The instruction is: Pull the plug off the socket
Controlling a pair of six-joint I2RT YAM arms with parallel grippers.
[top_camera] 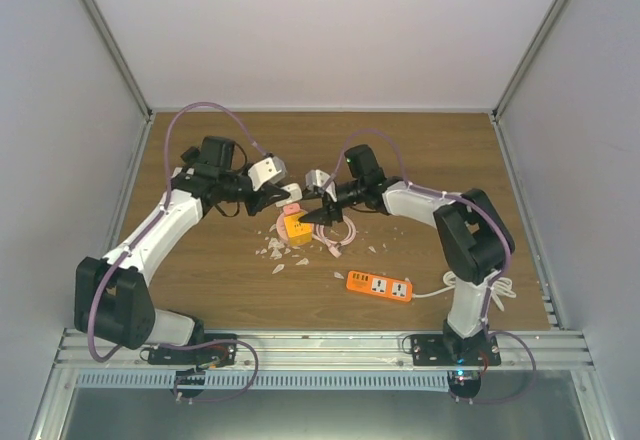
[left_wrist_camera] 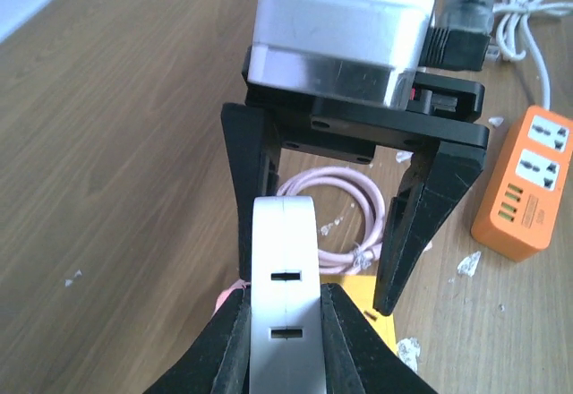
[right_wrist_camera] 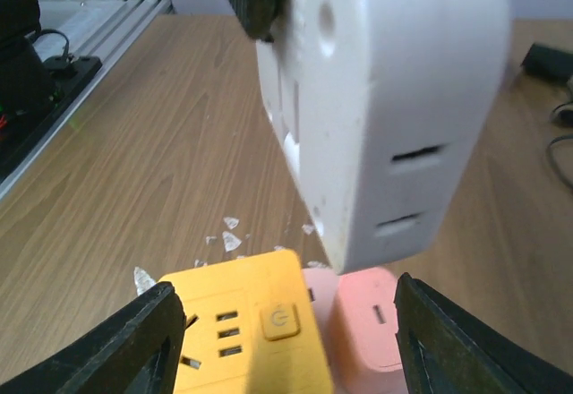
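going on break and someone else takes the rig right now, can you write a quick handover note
Left gripper: shut on the white plug, holding it raised.
Right gripper: open, fingers either side of the yellow socket cube and the pink adapter beside it.
Orange power strip: lies apart, nearer the right arm.
Done: the plug looks clear of the yellow cube's face. Whether it touches the pink adapter, I cannot tell.
Left: confirm the plug is free, then carry it clear.
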